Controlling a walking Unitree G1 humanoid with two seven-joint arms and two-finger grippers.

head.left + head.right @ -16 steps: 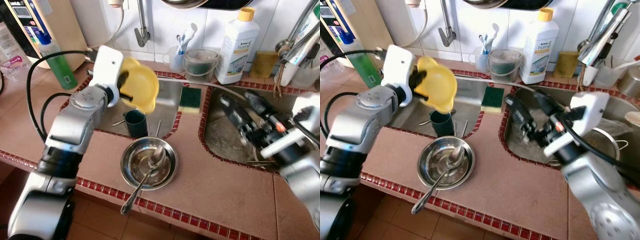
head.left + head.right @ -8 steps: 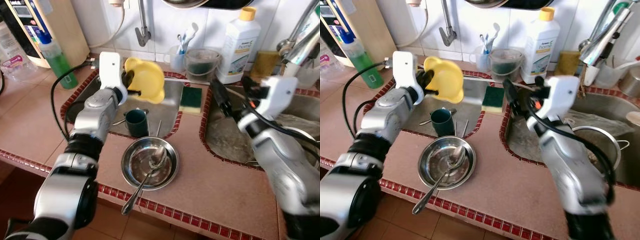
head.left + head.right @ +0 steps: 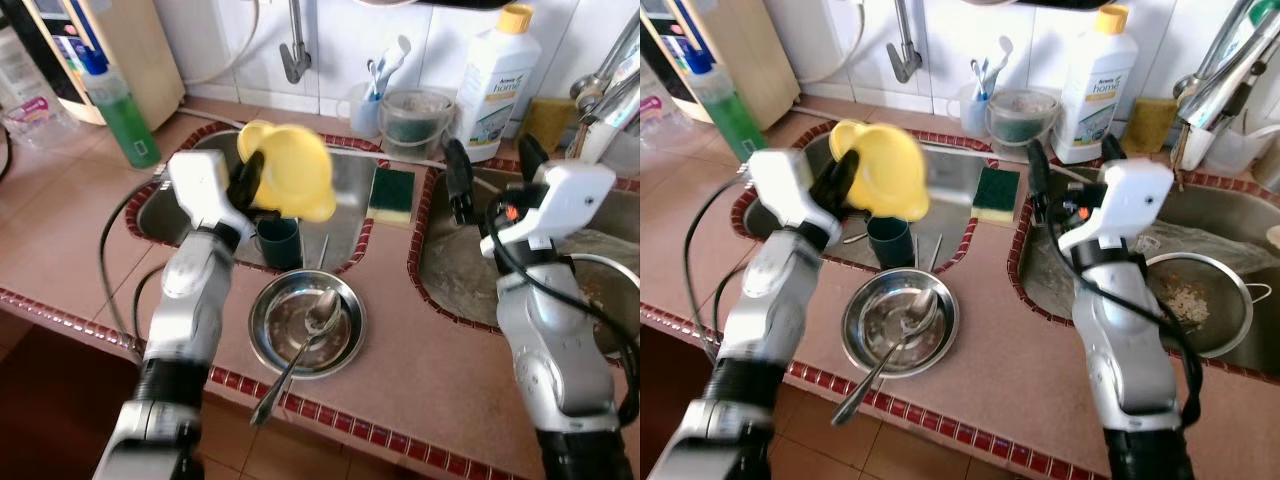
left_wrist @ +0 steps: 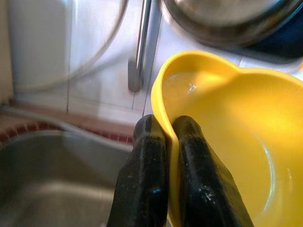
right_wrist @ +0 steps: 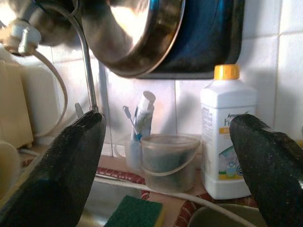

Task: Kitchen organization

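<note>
Left gripper pinches yellow bowl rim over sink | right gripper fingers spread, empty | risk: thin rim grip slipping, bowl dropping onto green cup

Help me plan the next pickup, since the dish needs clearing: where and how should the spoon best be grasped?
Grip the spoon by its handle where it overhangs the counter's front edge, coming from above. Its head rests inside the steel dish, whose rim crowds the fingers.

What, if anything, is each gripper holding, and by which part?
The left gripper pinches the yellow bowl by its rim; the right gripper is open, holding nothing.
</note>
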